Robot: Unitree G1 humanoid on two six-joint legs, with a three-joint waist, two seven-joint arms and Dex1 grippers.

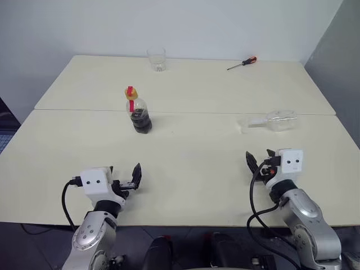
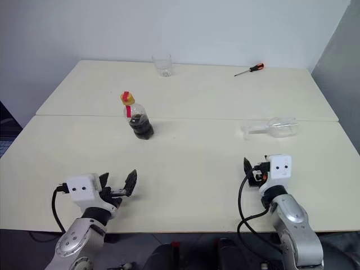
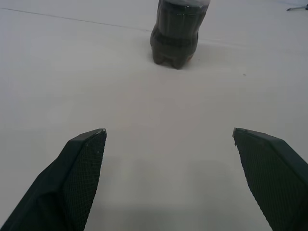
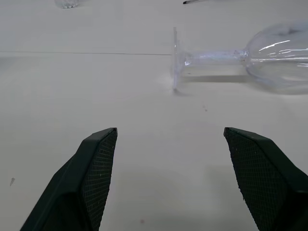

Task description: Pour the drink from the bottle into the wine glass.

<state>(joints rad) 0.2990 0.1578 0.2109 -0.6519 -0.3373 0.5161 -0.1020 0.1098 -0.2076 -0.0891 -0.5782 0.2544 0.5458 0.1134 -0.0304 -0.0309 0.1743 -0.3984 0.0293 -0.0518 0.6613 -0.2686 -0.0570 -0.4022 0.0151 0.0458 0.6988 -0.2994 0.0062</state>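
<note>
The bottle (image 1: 138, 114) stands upright left of the table's middle, red-yellow cap on. The dark drink (image 1: 140, 121) fills its lower body. The wine glass (image 1: 271, 120) lies on its side at the right, with its foot toward the table's middle and its bowl to the right. My left gripper (image 1: 128, 181) hovers open near the front edge, well short of the bottle (image 3: 175, 33) and in line with it. My right gripper (image 1: 260, 160) is open too, empty, a short way in front of the wine glass (image 4: 211, 57).
A short clear tumbler (image 1: 157, 58) stands at the far edge of the cream table (image 1: 185, 152). A red-handled screwdriver (image 1: 243, 63) lies at the far right. A seam runs across the table just behind the bottle. A grey wall closes the right side.
</note>
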